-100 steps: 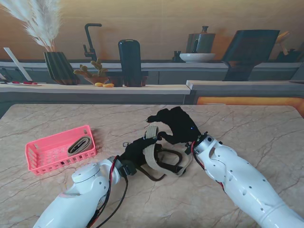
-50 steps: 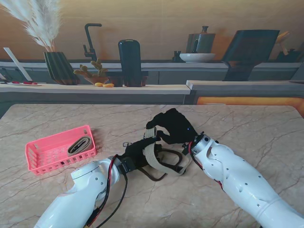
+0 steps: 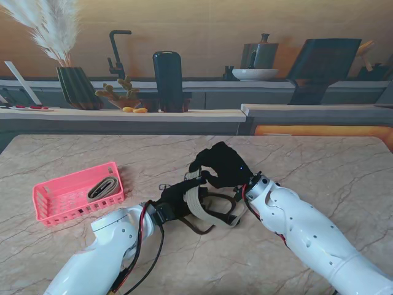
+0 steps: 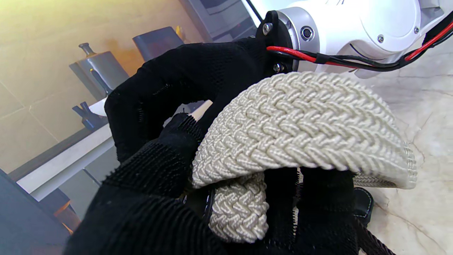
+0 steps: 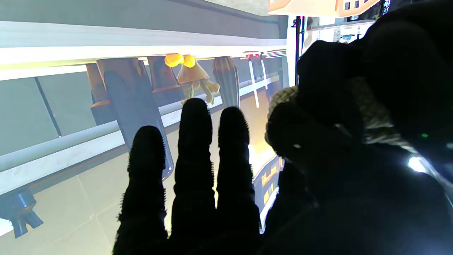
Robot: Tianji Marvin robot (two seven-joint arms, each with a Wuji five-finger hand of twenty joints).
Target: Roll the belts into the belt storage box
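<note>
- Woven cream belt (image 3: 206,206) is held just right of the pink storage box (image 3: 46,196), over the worktop (image 3: 319,160).
- Left hand (image 3: 175,196) and right hand (image 3: 224,163) fingers are closed on it.
- Judged soft, light, floppy; best pinched at the coil.

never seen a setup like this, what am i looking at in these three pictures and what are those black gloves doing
The black gloves are a robot's two five-finger hands on white arms. The wide picture comes from a camera on the robot's stand, looking down at a marble table. The other two come from cameras on the wrists, looking along the fingers.

In the middle of the table, the left hand and the right hand both grip a cream braided belt, which loops between them; the left wrist view shows its weave close up. The right hand pinches it with thumb and forefinger while three fingers stay straight.

To the left stands a pink basket with another belt already inside.
</note>
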